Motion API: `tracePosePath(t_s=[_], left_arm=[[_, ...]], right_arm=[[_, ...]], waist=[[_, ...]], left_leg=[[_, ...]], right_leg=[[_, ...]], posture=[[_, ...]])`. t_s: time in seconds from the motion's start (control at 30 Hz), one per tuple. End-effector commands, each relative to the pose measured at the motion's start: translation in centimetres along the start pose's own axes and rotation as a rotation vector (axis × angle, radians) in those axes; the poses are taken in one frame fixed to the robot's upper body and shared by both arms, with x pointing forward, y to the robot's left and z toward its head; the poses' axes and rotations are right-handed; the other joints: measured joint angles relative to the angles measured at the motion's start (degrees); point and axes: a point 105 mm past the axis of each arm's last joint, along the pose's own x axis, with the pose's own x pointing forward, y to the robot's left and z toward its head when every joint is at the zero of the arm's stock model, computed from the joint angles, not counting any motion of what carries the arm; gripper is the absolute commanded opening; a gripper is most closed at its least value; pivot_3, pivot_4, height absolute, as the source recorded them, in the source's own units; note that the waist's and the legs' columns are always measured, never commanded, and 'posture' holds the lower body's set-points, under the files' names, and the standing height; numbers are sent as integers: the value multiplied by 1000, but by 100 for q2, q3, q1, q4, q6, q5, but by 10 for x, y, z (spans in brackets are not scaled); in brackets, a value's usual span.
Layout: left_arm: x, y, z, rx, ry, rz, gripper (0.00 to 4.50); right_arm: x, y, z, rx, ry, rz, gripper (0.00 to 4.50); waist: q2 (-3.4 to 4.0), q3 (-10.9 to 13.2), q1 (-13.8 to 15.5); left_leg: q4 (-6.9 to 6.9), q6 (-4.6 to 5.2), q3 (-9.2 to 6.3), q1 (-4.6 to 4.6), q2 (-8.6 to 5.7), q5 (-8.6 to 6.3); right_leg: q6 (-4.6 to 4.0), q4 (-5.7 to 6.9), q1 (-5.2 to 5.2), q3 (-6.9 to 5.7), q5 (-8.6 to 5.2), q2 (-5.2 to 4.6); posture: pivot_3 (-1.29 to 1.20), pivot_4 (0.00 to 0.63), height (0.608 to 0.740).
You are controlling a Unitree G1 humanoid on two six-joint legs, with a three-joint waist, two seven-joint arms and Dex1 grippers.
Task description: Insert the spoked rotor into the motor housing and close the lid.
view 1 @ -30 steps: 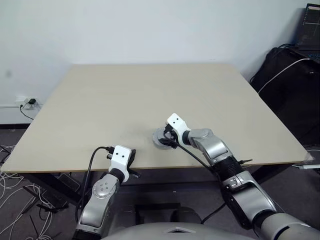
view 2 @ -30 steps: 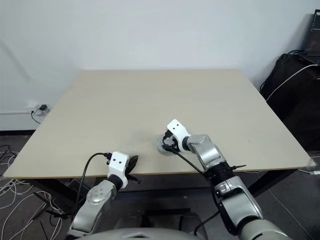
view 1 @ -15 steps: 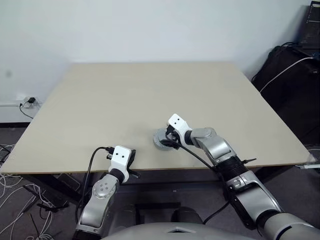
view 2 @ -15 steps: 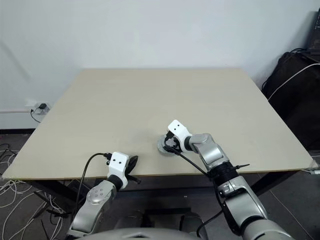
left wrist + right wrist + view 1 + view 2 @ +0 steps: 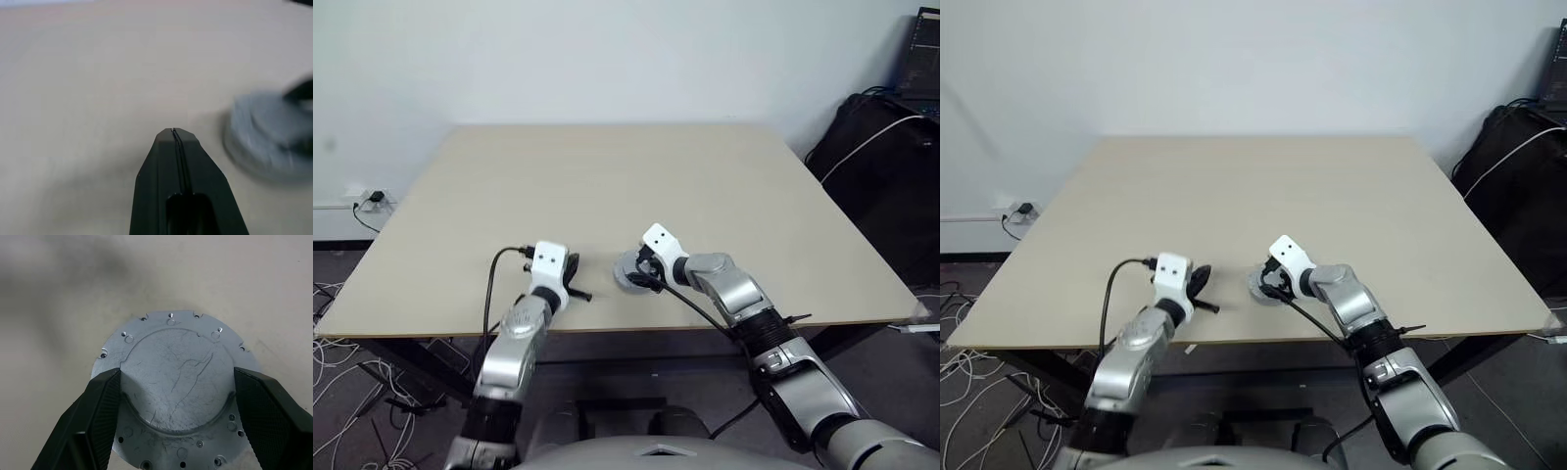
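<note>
Two pincers low at the near edge, one clamped on the lid

On the pale table (image 5: 607, 176), close to its front edge and a little right of centre: the lid (image 5: 168, 328), lying flat, plain grey face up, raised middle scratched, small holes and notches round the rim. Well apart from the far edge and from both side edges.

Over the lid from the robot's right: right gripper (image 5: 638, 275), tilted down and toward the left. Spread wide across the raised middle, one ribbed black pad (image 5: 100, 406) pressed to each side of that boss, outer flange bare beyond them. Gripping the lid by its middle, then, with the disc resting on the tabletop.

Just to the left of the lid, apart from it: left gripper (image 5: 174, 131), pointing forward and slightly downward above bare table. Fingers pressed together to a single dark seam, nothing between them. From that wrist, the lid seen as a blurred grey round off to one side of the closed tips, with a dark shape above it.

Beyond the table on the right: a black bag (image 5: 871, 166) with a white cable across it, and a laptop (image 5: 920, 49) above. On the left, low on the wall: a socket (image 5: 370, 200) with a plug, and loose cables (image 5: 333, 392) on the floor.
</note>
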Motion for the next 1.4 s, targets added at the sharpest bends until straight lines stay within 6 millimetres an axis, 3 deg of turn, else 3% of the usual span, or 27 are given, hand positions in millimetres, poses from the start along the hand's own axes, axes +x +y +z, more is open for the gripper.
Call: tracePosePath(t_s=[0.03,0.2,0.47,0.87,1.4], left_arm=[[17,-7,1,-120,93,-94,0],[34,-16,4,-283,202,-223,0],[40,-28,-3,-351,306,-318,0],[48,-43,4,-449,303,-386,0],[50,-61,-24,-413,475,-369,0]], right_arm=[[3,2,-29,35,109,-9,3209],[2,3,-28,43,99,-14,3209],[0,2,-30,57,94,-33,3209],[0,2,-29,56,94,-37,3209],[-1,3,-31,48,100,-37,3209]], waist=[[1,-1,-9],[-10,3,-31],[-15,7,-44],[-16,7,-37],[-17,6,-11]], left_leg=[[0,0,-5,7,0,0],[5,1,-21,8,0,0],[5,1,-29,9,-1,0],[6,1,-31,9,-3,0],[13,2,-39,10,-4,0]], right_leg=[[0,-10,14,-1,0,5],[13,-42,39,-14,8,15],[14,-45,45,-18,9,14],[14,-45,46,-18,10,9],[16,-46,53,-23,11,8]], posture=[[0,0,740],[0,0,740],[0,0,740],[0,0,740],[0,0,740]])
